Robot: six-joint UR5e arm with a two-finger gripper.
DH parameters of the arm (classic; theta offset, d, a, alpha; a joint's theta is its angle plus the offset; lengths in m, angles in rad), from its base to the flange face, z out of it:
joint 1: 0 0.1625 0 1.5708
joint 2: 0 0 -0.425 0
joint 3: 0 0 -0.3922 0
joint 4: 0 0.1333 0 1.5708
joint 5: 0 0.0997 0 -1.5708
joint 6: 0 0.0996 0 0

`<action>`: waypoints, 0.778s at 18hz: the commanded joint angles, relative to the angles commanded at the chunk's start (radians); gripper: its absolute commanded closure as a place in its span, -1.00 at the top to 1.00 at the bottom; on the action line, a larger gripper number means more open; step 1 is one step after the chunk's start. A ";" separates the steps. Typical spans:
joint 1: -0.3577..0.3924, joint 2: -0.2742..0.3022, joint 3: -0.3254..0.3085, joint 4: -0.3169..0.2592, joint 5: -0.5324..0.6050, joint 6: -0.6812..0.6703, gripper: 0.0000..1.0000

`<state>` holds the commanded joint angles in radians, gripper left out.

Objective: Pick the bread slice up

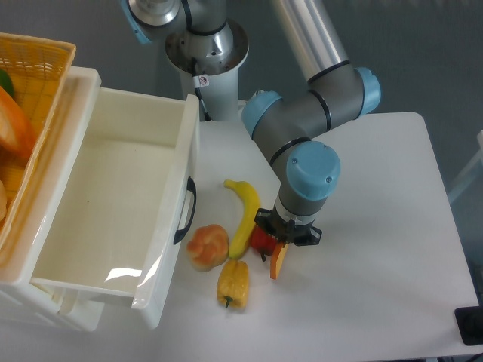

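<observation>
The bread slice (278, 262) shows as a narrow orange-brown slab standing on edge, sticking out from under the gripper (284, 240). The gripper points straight down at the middle of the table. Its fingers are mostly hidden under the blue wrist and appear shut on the slice's upper end. I cannot tell whether the slice's lower end touches the table.
A red round object (261, 240) lies right beside the gripper on its left. A banana (243, 213), a round orange-peach lump (207, 246) and a yellow bell pepper (232, 283) lie further left. A large white bin (170, 249) and a yellow basket (38, 68) stand at the left.
</observation>
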<state>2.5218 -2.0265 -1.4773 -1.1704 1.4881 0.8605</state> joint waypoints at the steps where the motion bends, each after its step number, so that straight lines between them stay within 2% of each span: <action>1: 0.002 0.017 0.003 0.002 -0.008 0.012 -1.00; 3: 0.008 0.052 0.008 0.002 -0.035 0.096 -1.00; 6: 0.031 0.086 0.006 -0.006 -0.097 0.153 -1.00; 12: 0.031 0.147 0.008 -0.074 -0.118 0.207 -1.00; 14: 0.031 0.169 0.008 -0.116 -0.115 0.268 -1.00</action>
<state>2.5525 -1.8577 -1.4696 -1.2867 1.3729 1.1286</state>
